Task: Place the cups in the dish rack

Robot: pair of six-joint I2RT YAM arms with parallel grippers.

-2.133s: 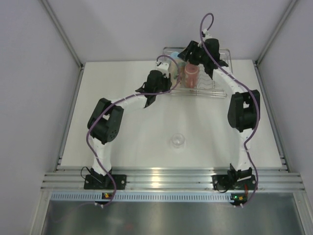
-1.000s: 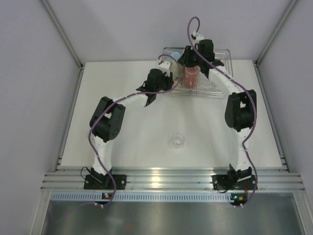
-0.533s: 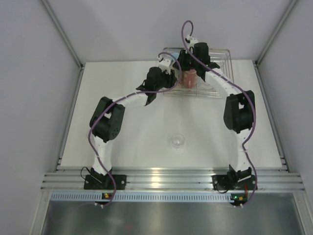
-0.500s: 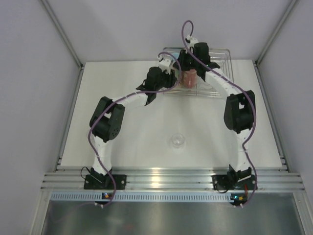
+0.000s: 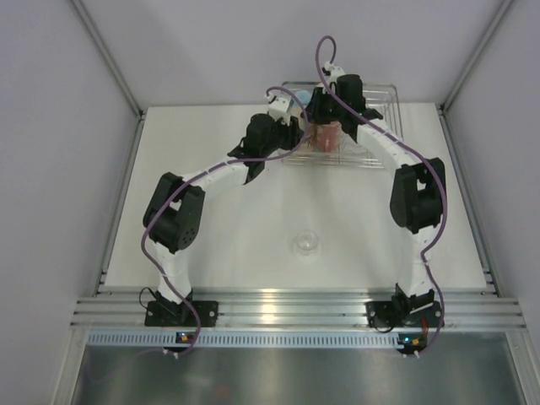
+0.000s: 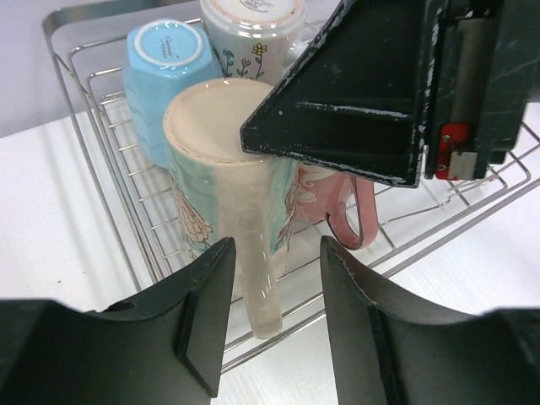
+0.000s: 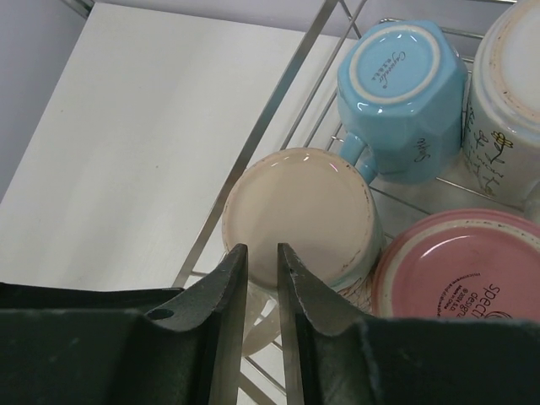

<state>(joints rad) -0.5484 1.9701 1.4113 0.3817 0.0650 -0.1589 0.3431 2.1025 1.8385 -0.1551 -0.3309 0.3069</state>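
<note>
The silver wire dish rack (image 5: 381, 94) stands at the back of the table. In it, upside down, are a light blue cup (image 6: 164, 76), a cream floral mug (image 6: 253, 21), a pink mug (image 7: 460, 274) and a patterned cup (image 6: 224, 126) with a cream handle (image 6: 257, 270). My left gripper (image 6: 277, 245) is open at the rack's near rim, its fingers on either side of that handle, not touching it. My right gripper (image 7: 261, 249) is shut and empty, tips just over the patterned cup's base (image 7: 304, 207). A small clear glass (image 5: 306, 243) stands alone mid-table.
The rack's rim wire (image 6: 89, 143) runs in front of the left gripper. The right gripper's black finger (image 6: 354, 110) hangs over the cups in the left wrist view. White enclosure walls rise close around the table on three sides.
My right gripper has moved toward the front of the rack, to above the patterned cup. My left gripper has risen slightly.
</note>
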